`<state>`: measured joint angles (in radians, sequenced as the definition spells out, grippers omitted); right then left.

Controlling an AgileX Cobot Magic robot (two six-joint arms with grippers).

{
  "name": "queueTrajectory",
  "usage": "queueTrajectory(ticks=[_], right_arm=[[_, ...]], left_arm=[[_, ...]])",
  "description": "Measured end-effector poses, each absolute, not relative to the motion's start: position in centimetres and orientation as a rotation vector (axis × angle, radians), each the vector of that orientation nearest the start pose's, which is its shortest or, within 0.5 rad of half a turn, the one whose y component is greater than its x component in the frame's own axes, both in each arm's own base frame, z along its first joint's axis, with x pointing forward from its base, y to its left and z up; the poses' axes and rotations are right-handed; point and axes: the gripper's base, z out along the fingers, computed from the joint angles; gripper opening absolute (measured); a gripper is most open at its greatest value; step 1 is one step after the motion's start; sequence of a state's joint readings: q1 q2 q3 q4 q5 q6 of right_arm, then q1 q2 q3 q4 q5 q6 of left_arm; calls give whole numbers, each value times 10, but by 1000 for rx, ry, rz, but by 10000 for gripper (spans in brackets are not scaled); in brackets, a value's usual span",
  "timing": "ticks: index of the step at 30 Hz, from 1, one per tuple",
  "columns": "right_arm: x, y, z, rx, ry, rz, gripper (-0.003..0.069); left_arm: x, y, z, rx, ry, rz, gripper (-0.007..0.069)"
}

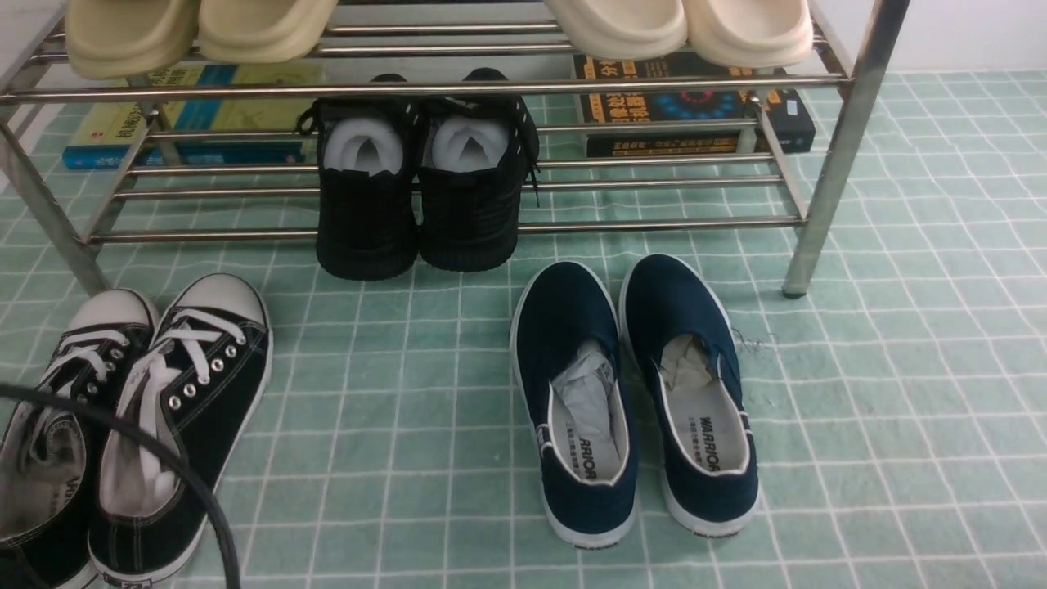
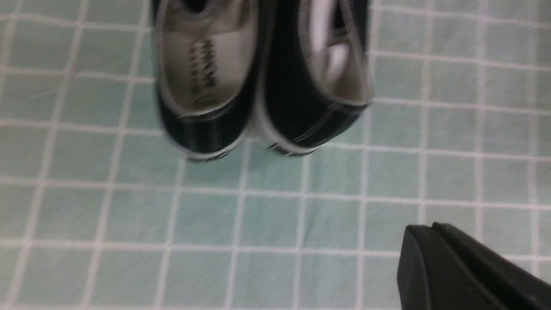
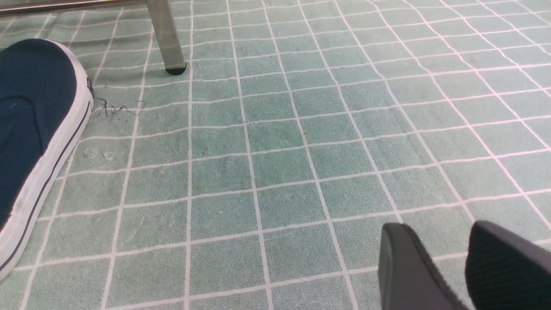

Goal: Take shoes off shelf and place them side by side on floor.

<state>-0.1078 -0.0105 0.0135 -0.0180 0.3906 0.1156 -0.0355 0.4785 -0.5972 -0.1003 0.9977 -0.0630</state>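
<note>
Now both sneakers (image 1: 200, 393) sit on the floor (image 1: 368, 368) at the left, side by side, near the shelf (image 1: 458, 227), toes toward it and heels slightly splayed. The left gripper (image 2: 419, 226) is closed, holding nothing; the right gripper (image 3: 434, 228) stands partly open, also empty. Placing looks done, so the job is probably to retreat: lift straight up first, jaws together, clear of the laces (image 1: 196, 339), and leave the pair unnudged.

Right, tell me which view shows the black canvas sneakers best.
The front view: it shows both black canvas sneakers from toe caps to heels, though a cable crosses them. The left wrist view catches only their heel ends, blurred; the right wrist view, none.
</note>
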Motion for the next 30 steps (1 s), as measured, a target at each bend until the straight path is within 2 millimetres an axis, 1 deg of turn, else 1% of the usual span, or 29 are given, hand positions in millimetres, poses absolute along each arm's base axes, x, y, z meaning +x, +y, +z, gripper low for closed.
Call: queueTrajectory(ticks=[1, 2, 3, 4, 5, 7, 10, 15, 16, 18, 21, 24, 27, 30], right_arm=[[52, -6, 174, 198, 1867, -13, 237], [52, -6, 174, 198, 1867, -13, 237], [52, -6, 174, 198, 1867, -13, 237], [52, -6, 174, 198, 1867, -13, 237], [52, -6, 174, 198, 1867, -13, 237], [52, -6, 174, 198, 1867, -13, 237], [52, -6, 174, 198, 1867, -13, 237], [52, -6, 174, 198, 1867, -13, 237], [52, -6, 174, 198, 1867, -13, 237], [52, -6, 174, 198, 1867, -13, 237], [52, -6, 174, 198, 1867, -13, 237], [52, -6, 174, 198, 1867, -13, 237], [52, -6, 174, 198, 1867, -13, 237], [52, -6, 174, 198, 1867, -13, 237]], left_arm=[[68, -13, 289, -56, 2296, -230, 1], [67, -14, 289, -55, 2259, -240, 1], [65, -16, 284, -64, 2205, -278, 1], [61, -18, 273, -81, 2102, -336, 1], [62, -18, 273, -85, 2078, -340, 1], [59, -18, 262, -114, 1970, -373, 1], [58, -17, 253, -138, 1895, -380, 1], [59, -16, 240, -136, 1911, -358, 1], [59, -16, 240, -136, 1910, -358, 1], [60, -14, 237, -116, 1917, -315, 1], [60, -9, 236, -59, 1923, -205, 1], [61, -7, 233, -30, 1923, -145, 1], [63, -5, 220, -8, 1934, -96, 2], [62, -4, 200, 12, 1963, -59, 6]])
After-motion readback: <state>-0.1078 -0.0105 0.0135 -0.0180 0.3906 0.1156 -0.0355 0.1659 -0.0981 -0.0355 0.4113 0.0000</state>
